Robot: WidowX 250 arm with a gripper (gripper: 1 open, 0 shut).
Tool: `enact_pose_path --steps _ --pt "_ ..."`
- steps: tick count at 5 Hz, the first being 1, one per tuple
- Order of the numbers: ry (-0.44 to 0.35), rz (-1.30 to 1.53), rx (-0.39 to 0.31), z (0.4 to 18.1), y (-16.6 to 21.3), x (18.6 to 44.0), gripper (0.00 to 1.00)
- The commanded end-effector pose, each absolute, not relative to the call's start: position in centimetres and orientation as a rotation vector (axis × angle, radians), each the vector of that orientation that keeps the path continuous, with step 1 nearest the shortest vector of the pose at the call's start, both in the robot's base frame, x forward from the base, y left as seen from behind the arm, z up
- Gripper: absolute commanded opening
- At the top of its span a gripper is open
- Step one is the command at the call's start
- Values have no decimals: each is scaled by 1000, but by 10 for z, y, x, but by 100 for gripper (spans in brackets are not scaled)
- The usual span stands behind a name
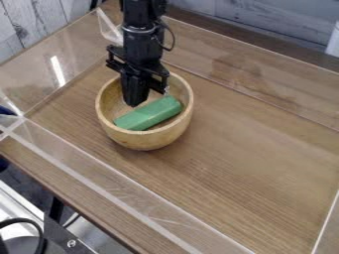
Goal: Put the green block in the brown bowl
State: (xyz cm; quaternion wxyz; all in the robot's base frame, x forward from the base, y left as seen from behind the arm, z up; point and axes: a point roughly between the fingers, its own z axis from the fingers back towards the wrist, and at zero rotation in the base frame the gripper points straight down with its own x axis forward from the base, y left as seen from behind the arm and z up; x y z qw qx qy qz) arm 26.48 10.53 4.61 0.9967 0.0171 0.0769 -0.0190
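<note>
The block [150, 113] lies in the bowl [146, 140], towards its front right. The bowl stands on the tabletop [225, 169]. Cables [30, 230] lie at the front left, apart from the bowl.

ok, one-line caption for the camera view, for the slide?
Green block lying inside the brown bowl, robot arm reaching over the bowl's far side.

Wooden table [225, 179], wood-grain top. Brown bowl [111, 132] directly on it, left of centre. Clear plastic panels along left side, running toward near edge.
</note>
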Motion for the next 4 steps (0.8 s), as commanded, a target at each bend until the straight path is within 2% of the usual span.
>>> enact_pose_path --steps 1,3,4 --pt "109 -33 51 58 109 276 0" --pt "110 -29 46 58 108 278 0" --pt "98 -26 35 67 106 279 100"
